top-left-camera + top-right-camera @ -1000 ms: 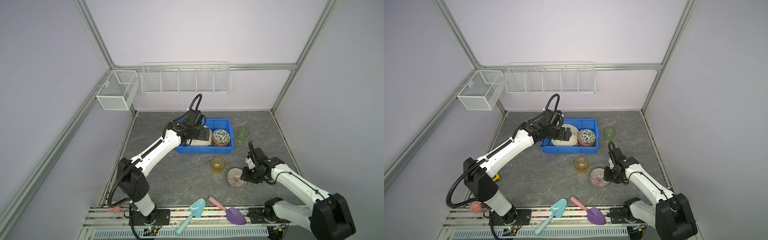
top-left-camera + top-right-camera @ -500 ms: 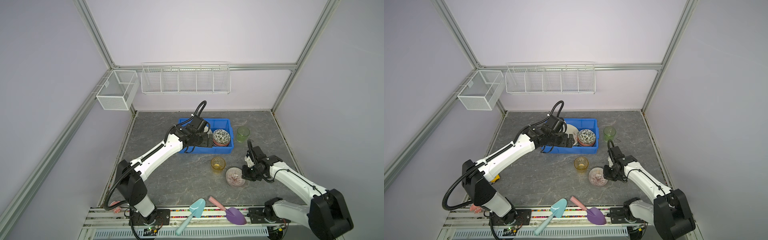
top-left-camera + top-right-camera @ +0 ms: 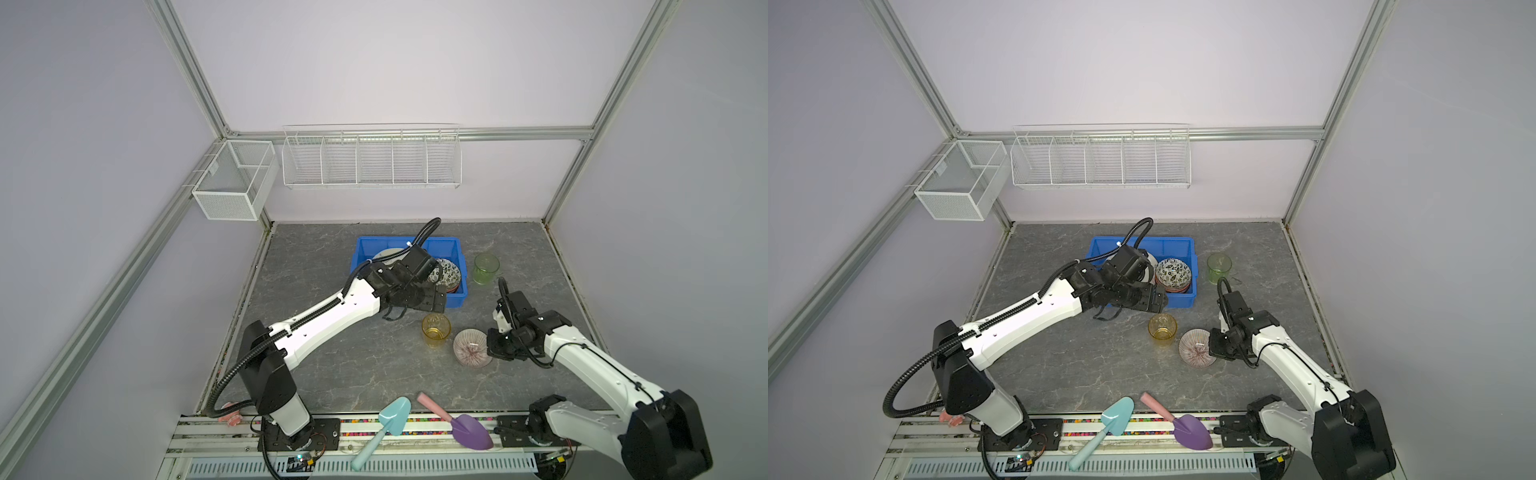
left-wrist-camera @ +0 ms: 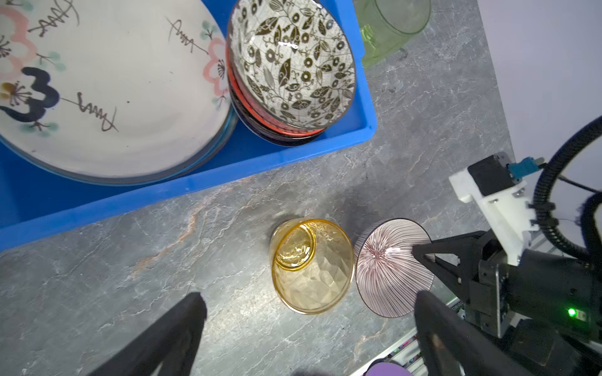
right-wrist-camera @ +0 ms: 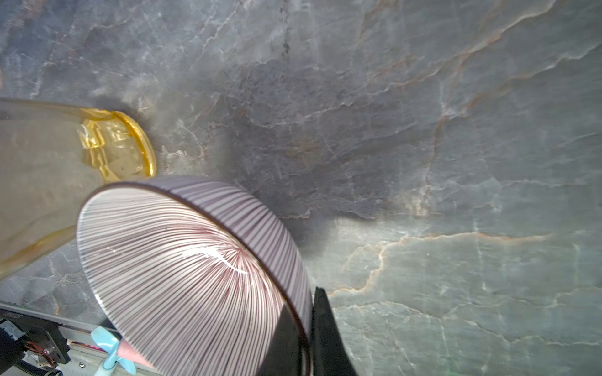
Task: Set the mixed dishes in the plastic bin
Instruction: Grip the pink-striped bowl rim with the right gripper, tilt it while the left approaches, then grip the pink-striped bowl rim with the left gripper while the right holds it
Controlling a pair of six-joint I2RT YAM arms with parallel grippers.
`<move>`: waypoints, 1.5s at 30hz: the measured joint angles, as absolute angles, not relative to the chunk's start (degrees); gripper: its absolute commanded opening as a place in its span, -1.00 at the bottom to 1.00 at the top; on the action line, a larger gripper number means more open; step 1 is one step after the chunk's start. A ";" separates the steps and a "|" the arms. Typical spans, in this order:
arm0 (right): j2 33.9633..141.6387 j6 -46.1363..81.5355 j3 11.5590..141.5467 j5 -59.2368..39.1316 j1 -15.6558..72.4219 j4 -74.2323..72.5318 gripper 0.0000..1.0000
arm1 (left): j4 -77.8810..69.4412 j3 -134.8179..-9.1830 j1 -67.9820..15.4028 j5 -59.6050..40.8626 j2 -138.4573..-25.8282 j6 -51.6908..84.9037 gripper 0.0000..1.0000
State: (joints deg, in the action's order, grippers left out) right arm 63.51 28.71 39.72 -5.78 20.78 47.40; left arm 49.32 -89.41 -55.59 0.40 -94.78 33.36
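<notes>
Blue bin (image 3: pixel 368 245): one, at the back of the table. Inside I count one plate stack with the cream plate (image 4: pixel 114 97) on top and at least one more rim under it. Beside it is one bowl stack, leafy bowl (image 4: pixel 290 65) on top, at least two rims below. Out on the table: one pink bowl (image 3: pixel 471 348), one amber tumbler (image 3: pixel 435 330), one green tumbler (image 3: pixel 486 269). Two shovels (image 3: pixel 392 419) lie on the front rail, and two baskets (image 3: pixel 370 158) hang on the walls.

My right gripper (image 5: pixel 308 335) is clamped on the pink bowl's rim, one finger inside and one outside. I can't tell whether the bowl is off the table. The amber tumbler stands just beside that bowl. My left gripper (image 4: pixel 308 301) is spread wide, holding nothing, over the table just in front of the bin's near wall, with the amber tumbler below it.

The green tumbler sits just outside the bin's right wall. Bare blue floor shows along the bin's near wall. There is open table to the left of the amber tumbler.
</notes>
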 measured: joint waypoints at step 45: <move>57.25 24.47 56.31 -5.32 20.78 63.70 -0.86 | 56.86 -106.59 -65.19 -3.66 -113.60 32.60 -0.51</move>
